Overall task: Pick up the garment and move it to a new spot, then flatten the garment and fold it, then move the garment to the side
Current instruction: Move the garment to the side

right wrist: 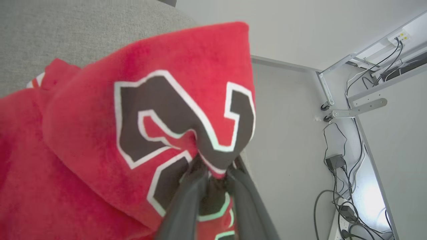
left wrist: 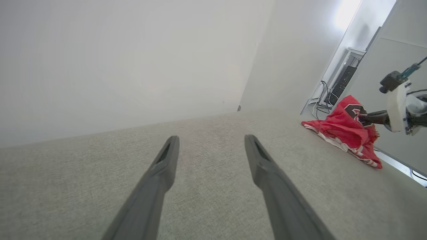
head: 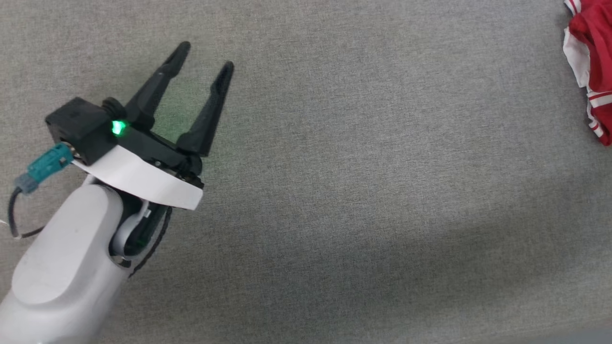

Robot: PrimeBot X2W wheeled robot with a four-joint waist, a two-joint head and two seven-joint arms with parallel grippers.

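Last step, move the folded garment to the side. The garment (right wrist: 100,133) sits folded at the far right edge of the grey table (head: 358,167), red with white trim, and the black lettering faces the right wrist camera. The right gripper (right wrist: 218,163) has its fingers nearly closed, pinching a fold of fabric at the lettering. In the left wrist view the cloth peaks up at that pinch while the rest of it lies bunched on the table, so it looks gripped but not clear of the surface. I can't tell whether the pinch is firm or loosening. The left gripper (head: 206,56) is at the near left, well apart from the garment, with fingers spread wide and nothing between them, hovering over bare table. Judgement: the next move needs the right gripper to let go and leave the garment at the right side of the table. The fabric is thin and could slip from a shallow pinch. Flattening and folding are already done.
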